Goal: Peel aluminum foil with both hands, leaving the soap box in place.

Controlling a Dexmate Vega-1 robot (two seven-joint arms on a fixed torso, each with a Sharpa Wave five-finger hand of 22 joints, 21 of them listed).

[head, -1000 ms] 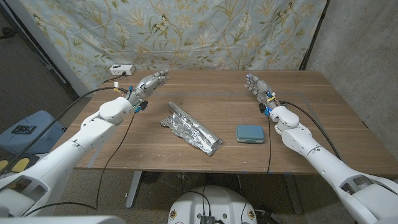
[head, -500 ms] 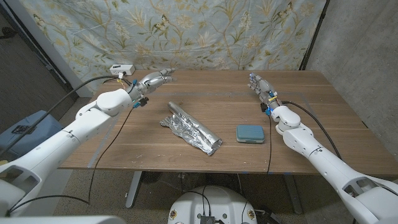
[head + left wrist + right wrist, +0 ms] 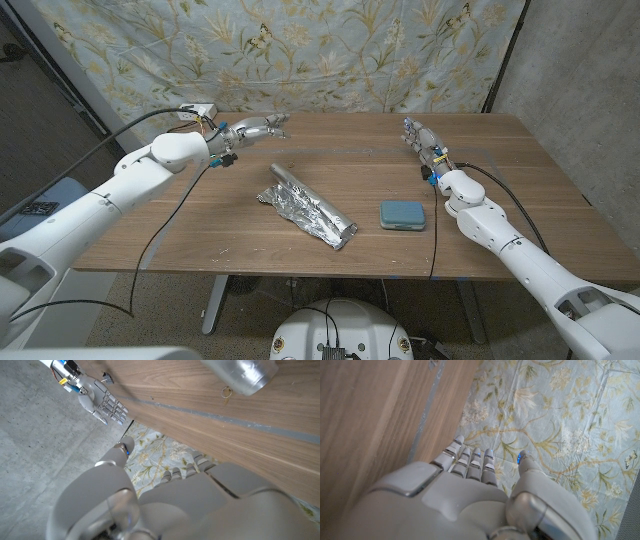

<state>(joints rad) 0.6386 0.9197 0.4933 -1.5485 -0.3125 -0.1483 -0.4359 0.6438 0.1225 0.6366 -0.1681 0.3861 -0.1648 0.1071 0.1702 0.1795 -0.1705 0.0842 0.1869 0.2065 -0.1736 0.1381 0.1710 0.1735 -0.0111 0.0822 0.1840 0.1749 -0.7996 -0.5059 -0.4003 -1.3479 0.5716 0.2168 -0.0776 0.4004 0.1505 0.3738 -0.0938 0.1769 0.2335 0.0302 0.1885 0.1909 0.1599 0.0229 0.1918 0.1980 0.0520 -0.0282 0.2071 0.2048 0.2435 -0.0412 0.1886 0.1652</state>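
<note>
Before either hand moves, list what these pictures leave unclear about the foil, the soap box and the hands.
- Foil bundle, head view: the crumpled foil hides whatever it wraps.
- Foil in the left wrist view: cut off by the picture's edge.
- Soap box, head view: too small to tell lid or seam.
- Left hand: no doubt about contact; the head view shows it in the air above the table.
- Right hand: the same.

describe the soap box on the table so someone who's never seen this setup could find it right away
Start at the wooden table in front of the flowered curtain. Near its middle lies a long crumpled aluminum foil bundle; the soap box sits just beside the bundle's near end, toward the robot's right arm. It is a small teal rounded rectangle, smooth and matte, unlike the shiny silver foil.
</note>
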